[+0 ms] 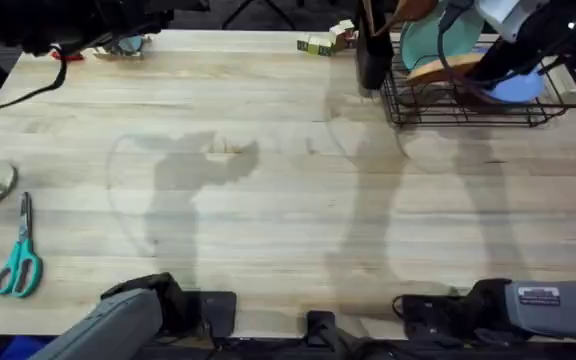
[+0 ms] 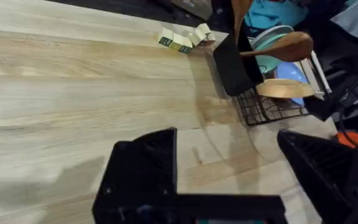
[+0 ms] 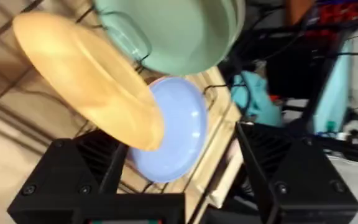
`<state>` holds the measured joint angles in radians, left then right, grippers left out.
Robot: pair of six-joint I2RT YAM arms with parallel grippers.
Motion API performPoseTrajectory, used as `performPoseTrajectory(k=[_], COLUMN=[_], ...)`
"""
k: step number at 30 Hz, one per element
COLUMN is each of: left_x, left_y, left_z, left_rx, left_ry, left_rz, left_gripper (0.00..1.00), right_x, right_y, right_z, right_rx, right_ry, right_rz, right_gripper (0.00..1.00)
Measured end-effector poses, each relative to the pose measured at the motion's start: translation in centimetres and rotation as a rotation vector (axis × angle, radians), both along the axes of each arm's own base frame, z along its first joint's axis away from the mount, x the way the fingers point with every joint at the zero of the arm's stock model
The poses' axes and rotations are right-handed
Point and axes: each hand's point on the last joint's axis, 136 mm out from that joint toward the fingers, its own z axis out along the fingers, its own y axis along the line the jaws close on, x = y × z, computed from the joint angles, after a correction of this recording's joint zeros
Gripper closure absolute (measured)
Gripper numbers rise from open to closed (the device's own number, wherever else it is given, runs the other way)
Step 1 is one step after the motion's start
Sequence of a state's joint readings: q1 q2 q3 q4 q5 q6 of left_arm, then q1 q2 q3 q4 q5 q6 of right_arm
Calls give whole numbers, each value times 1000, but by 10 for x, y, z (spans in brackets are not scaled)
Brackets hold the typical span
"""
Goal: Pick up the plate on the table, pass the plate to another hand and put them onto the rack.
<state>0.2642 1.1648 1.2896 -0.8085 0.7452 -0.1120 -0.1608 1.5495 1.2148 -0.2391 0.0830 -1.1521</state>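
At the far right of the table [image 1: 268, 200], the orange-tan plate [image 3: 86, 78] stood tilted in the black wire rack [image 1: 468, 105], overlapping the light-blue plate [image 3: 173, 130] below the teal plate [image 3: 179, 31]. Just above it, the right gripper [image 3: 179, 168] had spread, empty fingers. Off to the left, the left gripper [image 2: 229, 180] was also spread.

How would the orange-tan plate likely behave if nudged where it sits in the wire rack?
The plate looks rigid and smooth, so likely slippery. It leans tilted in the rack beside the light-blue plate, so a nudge might tip it against that neighbour.
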Motion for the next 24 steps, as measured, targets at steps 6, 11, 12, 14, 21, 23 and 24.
performPoseTrajectory(k=[6, 11, 12, 14, 21, 23, 24], left_x=[0, -1, -1, -1, -1, -1, -1], left_y=[0, -2, -2, -3, -3, -4, -4], left_z=[0, 1, 1, 2, 2, 3, 3], left_rx=[-1, -6, -10, -13, -14, -14, -14], left_ry=[0, -2, -3, -4, -7, -9, -9], left_rz=[-2, -9, -13, -16, -19, -20, -20], left_gripper=[6, 7, 7, 7, 7, 7, 6], right_x=[-3, 1, 0, -3, -23, -27, -29], right_y=[0, -1, -1, -1, 2, 3, 3], right_z=[-26, -41, -42, -44, -54, -55, -56], right_rx=[16, 20, 21, 22, 7, 0, -3], right_ry=[77, 107, 111, 127, 237, 257, 263], right_rz=[-5, -6, -6, -8, 24, 34, 38], right_gripper=[6, 6, 6, 6, 6, 6, 6])
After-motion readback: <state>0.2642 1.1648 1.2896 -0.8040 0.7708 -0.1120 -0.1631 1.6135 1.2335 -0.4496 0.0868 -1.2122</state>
